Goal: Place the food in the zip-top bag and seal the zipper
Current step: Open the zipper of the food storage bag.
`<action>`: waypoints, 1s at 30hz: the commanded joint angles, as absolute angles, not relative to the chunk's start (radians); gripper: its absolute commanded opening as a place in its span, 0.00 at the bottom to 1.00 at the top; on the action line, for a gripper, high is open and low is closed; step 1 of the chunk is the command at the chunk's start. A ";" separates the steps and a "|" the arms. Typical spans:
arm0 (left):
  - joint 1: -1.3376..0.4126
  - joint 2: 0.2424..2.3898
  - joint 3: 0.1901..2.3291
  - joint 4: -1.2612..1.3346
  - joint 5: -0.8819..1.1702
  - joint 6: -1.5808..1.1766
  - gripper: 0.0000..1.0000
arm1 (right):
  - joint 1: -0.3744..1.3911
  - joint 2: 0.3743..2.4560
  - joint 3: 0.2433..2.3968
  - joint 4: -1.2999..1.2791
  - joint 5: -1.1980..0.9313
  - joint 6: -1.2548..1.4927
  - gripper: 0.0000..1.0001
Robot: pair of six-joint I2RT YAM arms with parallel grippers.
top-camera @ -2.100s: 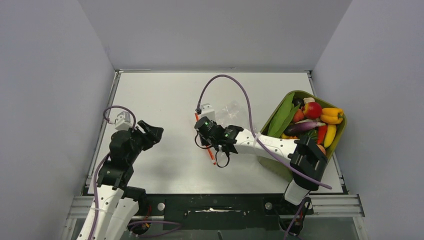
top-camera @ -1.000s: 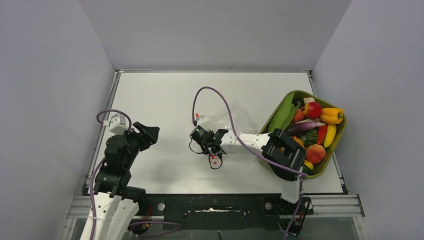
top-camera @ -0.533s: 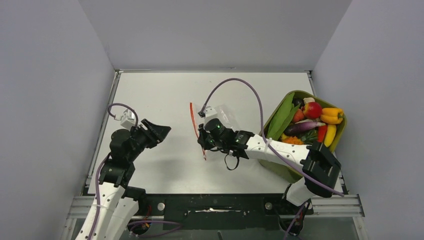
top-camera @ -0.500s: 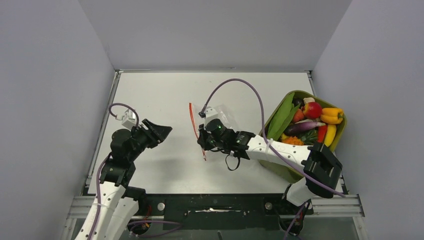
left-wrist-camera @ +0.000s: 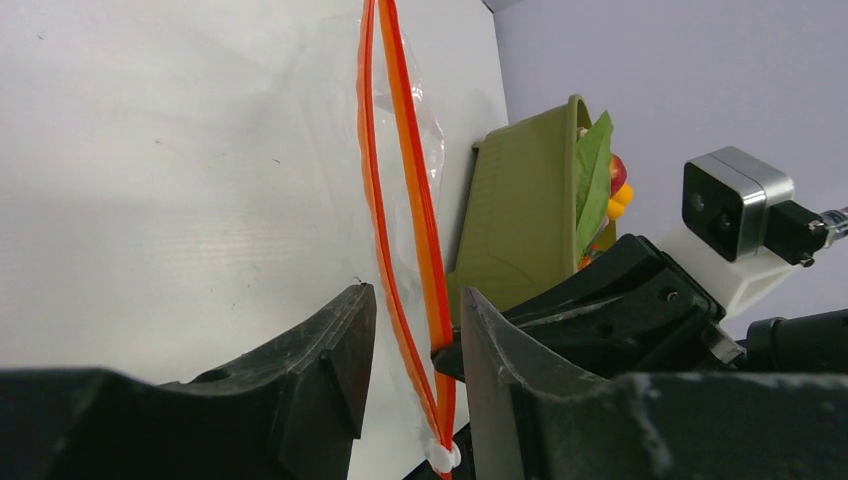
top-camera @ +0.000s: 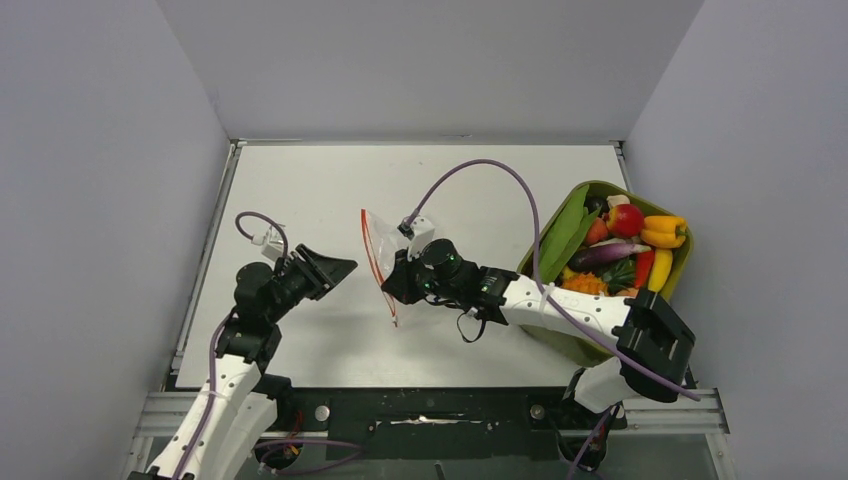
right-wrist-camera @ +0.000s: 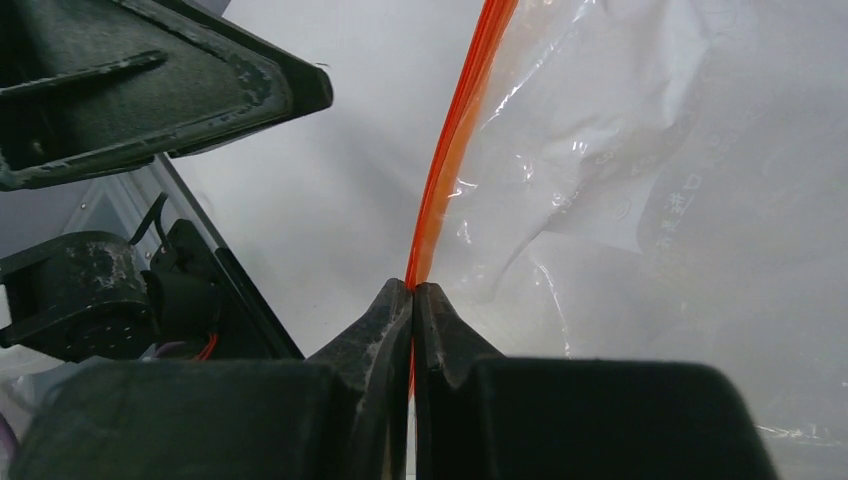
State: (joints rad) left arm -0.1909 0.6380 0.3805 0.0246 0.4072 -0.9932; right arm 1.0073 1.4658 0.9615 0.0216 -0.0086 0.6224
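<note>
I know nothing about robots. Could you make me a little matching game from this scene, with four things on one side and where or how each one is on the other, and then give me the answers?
Things
1. right gripper
2. left gripper
3. toy food
4. zip-top bag

Place, colour or state
A. piled in the olive-green tub
B. open, one finger either side of the zipper
C. clear plastic, edged in orange-red
D. pinched shut on the zipper

Pairs: 1-D, 2-B, 3-A, 4-C
</note>
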 commanded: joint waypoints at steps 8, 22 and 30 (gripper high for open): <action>-0.196 0.722 0.321 0.255 0.463 -1.056 0.38 | 1.002 1.409 0.961 0.155 -0.080 0.643 0.00; -0.198 0.852 0.304 0.394 0.498 -1.060 0.41 | 1.002 1.438 0.980 0.164 -0.132 0.636 0.00; -0.199 0.916 0.319 0.419 0.515 -1.055 0.19 | 1.004 1.456 0.996 0.149 -0.155 0.630 0.00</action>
